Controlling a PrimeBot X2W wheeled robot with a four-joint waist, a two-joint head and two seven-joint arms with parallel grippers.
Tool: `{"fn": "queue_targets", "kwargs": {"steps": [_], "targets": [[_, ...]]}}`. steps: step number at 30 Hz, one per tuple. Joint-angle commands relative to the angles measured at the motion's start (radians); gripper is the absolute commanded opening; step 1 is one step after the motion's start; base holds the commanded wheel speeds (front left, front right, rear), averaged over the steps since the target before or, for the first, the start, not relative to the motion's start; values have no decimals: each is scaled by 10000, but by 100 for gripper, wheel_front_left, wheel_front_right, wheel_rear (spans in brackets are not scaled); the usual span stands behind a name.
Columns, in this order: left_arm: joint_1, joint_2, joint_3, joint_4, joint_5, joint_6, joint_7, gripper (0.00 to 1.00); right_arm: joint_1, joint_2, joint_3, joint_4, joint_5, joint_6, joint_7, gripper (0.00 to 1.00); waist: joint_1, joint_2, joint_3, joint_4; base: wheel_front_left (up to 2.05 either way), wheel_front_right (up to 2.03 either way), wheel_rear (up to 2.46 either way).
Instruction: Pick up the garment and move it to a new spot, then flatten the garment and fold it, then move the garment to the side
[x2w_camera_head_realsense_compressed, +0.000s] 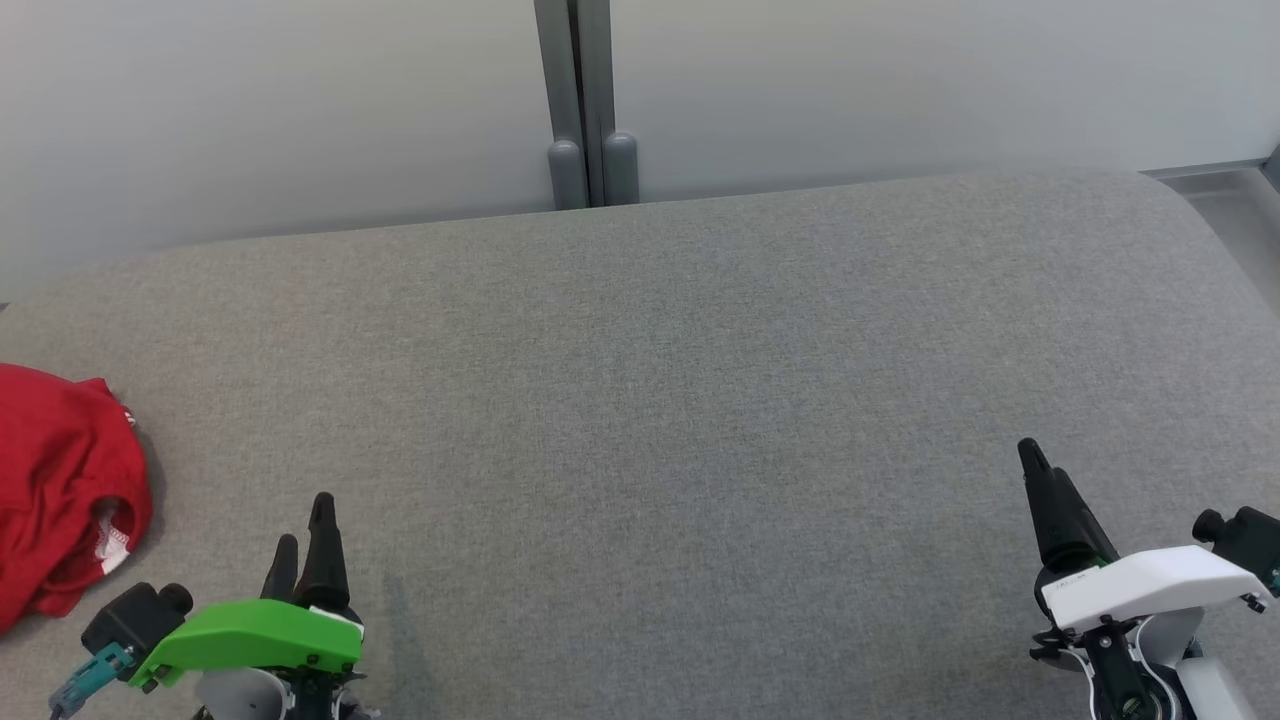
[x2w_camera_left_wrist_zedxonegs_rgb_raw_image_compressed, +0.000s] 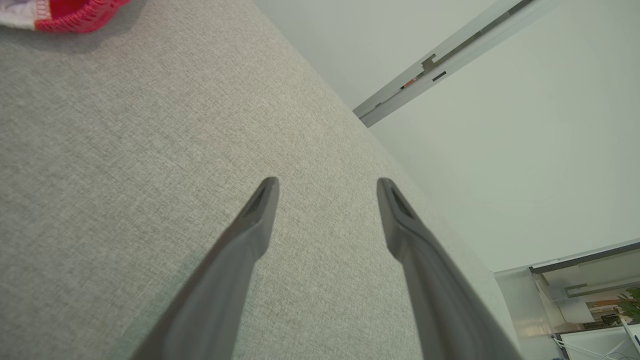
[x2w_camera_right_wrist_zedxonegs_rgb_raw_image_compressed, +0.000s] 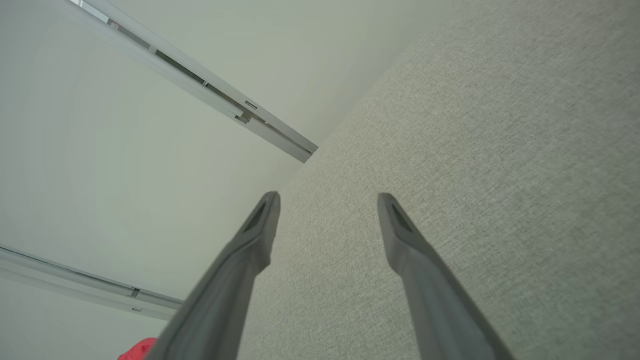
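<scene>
crumpled red garment (x2w_camera_head_realsense_compressed: 60, 490) with white trim, bunched on grey surface (x2w_camera_head_realsense_compressed: 680, 400).

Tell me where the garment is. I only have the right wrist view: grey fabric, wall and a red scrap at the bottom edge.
Observer: The red garment lies crumpled at the far left of the grey fabric surface, cut off by the head view's left edge.
Operator: Is the left claw on it?
Observer: No, the left claw is open and empty, apart from the garment, to its right.
Operator: Anything else about the cloth?
Observer: The left wrist view shows a ribbed red hem with white fabric beside it.
</scene>
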Motion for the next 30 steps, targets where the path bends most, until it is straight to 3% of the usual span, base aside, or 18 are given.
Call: {"fn": "queue_targets", "kwargs": {"steps": [1, 30], "targets": [[-345, 140, -91, -84, 440, 102, -116, 100, -285, -120, 38, -157, -413, 2, -119, 100, 0, 0, -4, 2, 0, 0, 0], [-624, 643, -1526, 123, 4004, 1234, -1034, 100, -422, 79, 15, -328, -4643, 3, -1039, 100, 0, 0, 35, 78, 0, 0, 0]]}}
